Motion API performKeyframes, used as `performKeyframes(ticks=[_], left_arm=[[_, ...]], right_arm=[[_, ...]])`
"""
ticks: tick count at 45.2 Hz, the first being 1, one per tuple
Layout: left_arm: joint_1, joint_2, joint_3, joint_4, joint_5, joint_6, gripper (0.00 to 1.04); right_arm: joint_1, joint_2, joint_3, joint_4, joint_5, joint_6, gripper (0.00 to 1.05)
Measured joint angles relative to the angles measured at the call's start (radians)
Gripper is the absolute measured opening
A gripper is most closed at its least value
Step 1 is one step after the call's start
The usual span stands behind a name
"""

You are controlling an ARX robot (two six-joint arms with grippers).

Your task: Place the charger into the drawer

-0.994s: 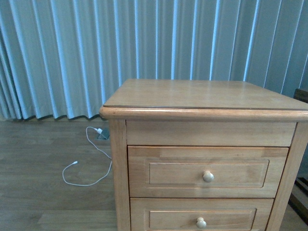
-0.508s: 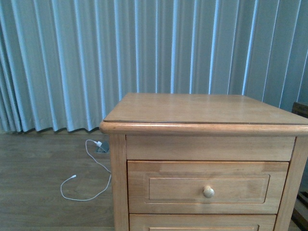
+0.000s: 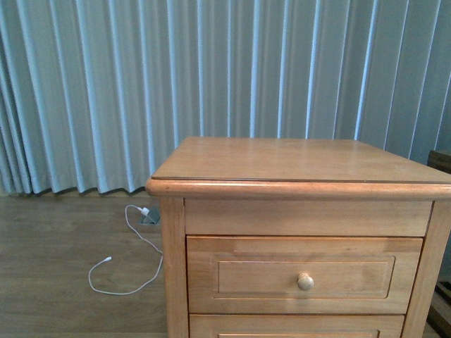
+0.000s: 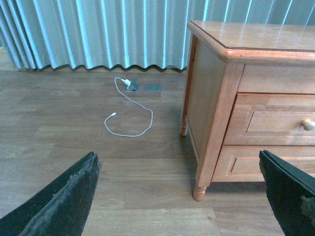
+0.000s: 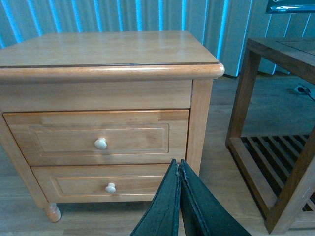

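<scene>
The nightstand (image 3: 296,211) stands before long pale curtains (image 3: 141,84), its upper drawer (image 3: 304,274) pushed fully shut, round knob (image 3: 305,281) facing us. The white charger is plugged into the floor outlet; its thin white cable (image 3: 123,260) loops across the wooden floor (image 3: 56,282) to the left of the nightstand. The left claw (image 4: 182,196) hangs with fingers spread wide, holding nothing. The right claw (image 5: 179,196) has its fingers pressed together, near the lower drawer (image 5: 110,184). A dark slatted bench (image 5: 275,147) stands to the right.

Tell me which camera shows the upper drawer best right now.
The right wrist view: the whole shut drawer and its knob show. The front view also shows the drawer, near its lower edge. The left wrist view cuts it off.
</scene>
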Motion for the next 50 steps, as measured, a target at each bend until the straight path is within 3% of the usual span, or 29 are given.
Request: performKeyframes(ticks=[37, 41, 50], left_arm=[[0.000, 0.000, 0.000, 0.000, 0.000, 0.000, 0.99], [0.000, 0.000, 0.000, 0.000, -0.001, 0.000, 0.99], [0.000, 0.000, 0.000, 0.000, 0.000, 0.000, 0.99]], right_arm=[[-0.001, -0.358, -0.069, -0.276, -0.001, 0.000, 0.02], [-0.001, -0.495, -0.068, -0.444, -0.002, -0.001, 0.02], [-0.001, -0.531, -0.068, -0.455, -0.002, -0.001, 0.02]])
